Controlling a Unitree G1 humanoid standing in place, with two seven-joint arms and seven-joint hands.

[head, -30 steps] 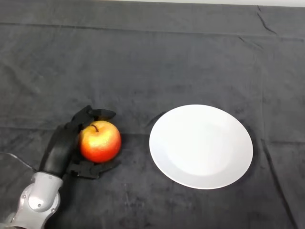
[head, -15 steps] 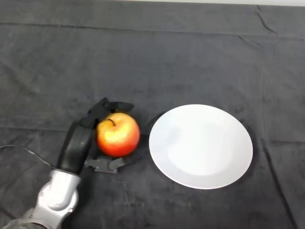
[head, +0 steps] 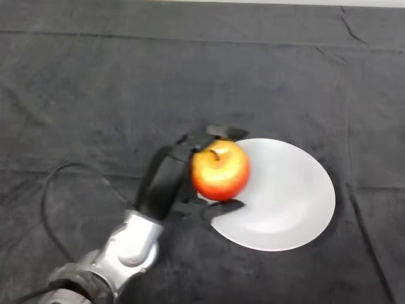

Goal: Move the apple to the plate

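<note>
- The left hand (head: 166, 180) has fingers and thumb curled round the apple (head: 219, 170), which sits over the left rim of the plate (head: 297, 196).
- Letting go here (so near the edge) could send it rolling onto the cloth (head: 95, 95).

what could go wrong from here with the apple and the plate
1. The apple is only over the near left edge of the plate; released now, it may land on the rim and roll off onto the cloth.
2. The left hand holds the round apple from the side, fingers behind and thumb in front, so it might slip.
</note>
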